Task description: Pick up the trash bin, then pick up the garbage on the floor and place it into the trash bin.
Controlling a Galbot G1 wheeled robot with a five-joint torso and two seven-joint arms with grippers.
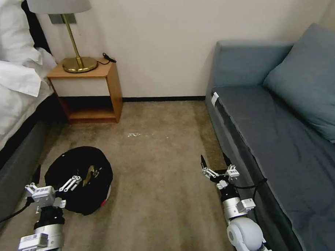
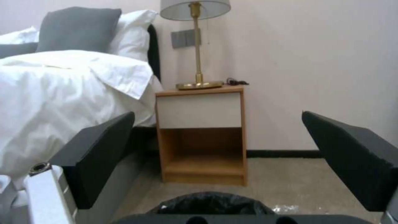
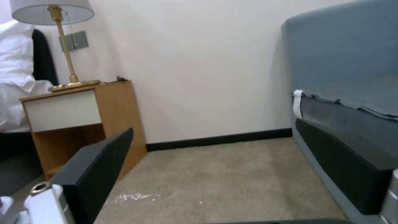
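Where head view shows trash bin (image 1: 78, 179) interior, left wrist sees rim.

Trash bin (image 1: 79, 184): crinkly black plastic liner, faint sheen. Floor (image 1: 161, 198): beige short-pile carpet, matt, slightly rough. Nightstand (image 1: 88, 91): smooth wood veneer, white matt drawer front. Lamp (image 1: 76, 56): polished brass-like metal base and stem, glossy; pale cloth shade. Sofa (image 1: 284, 144): blue-grey woven cloth, matt. Bed (image 1: 13, 87): white cloth linen, creased. Left gripper (image 2: 215, 155) pads: matt black, smooth.
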